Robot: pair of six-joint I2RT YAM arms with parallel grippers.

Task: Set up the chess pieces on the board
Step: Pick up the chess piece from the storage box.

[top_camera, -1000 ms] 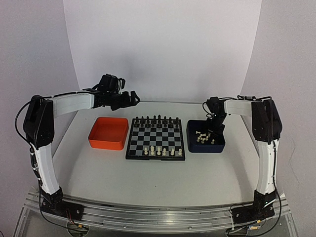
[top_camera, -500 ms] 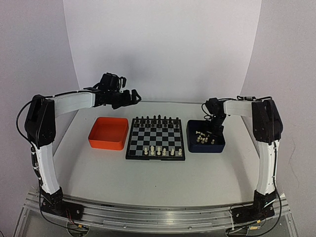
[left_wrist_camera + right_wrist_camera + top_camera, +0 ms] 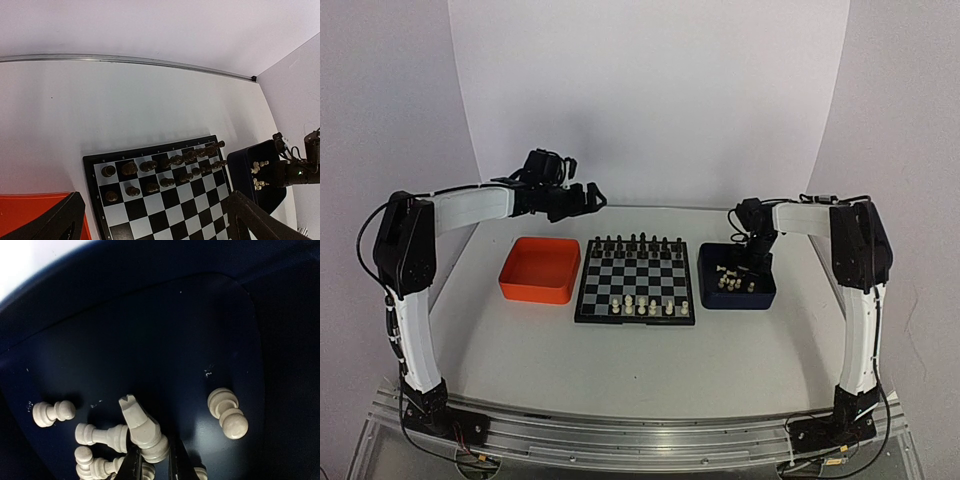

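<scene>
White bench [image 3: 620,350] with a plain white backdrop, both my arms reaching in from the near edge. board [image 3: 635,278] sits mid-bench, square-on, between the orange tray [image 3: 540,270] on its left and the dark blue tray [image 3: 738,292] on its right, each just beside it. Black pieces [image 3: 172,170] are lined up in the two rows along the board's far edge. Some cream chess pieces [image 3: 646,305] stand on the board's near rows, more lie loose in the dark blue tray. My left tool [image 3: 582,197] hangs in the air above the far-left corner of the board, jaws spread wide, nothing between them; the left wrist view looks down on the black rows with both fingers [image 3: 55,225] far apart at the frame's bottom corners. My right tool [image 3: 152,455] is down inside the dark blue tray, jaws nearly together and pinching the base of one cream piece [image 3: 142,427], which leans up and left with its notched top free. Around it on the tray floor: a pawn [image 3: 227,415] standing upright to the right, well apart, a lying piece [image 3: 102,434] touching the gripped one on the left, a small one [image 3: 52,411] farther left. Piece types too small to tell in the top view.
</scene>
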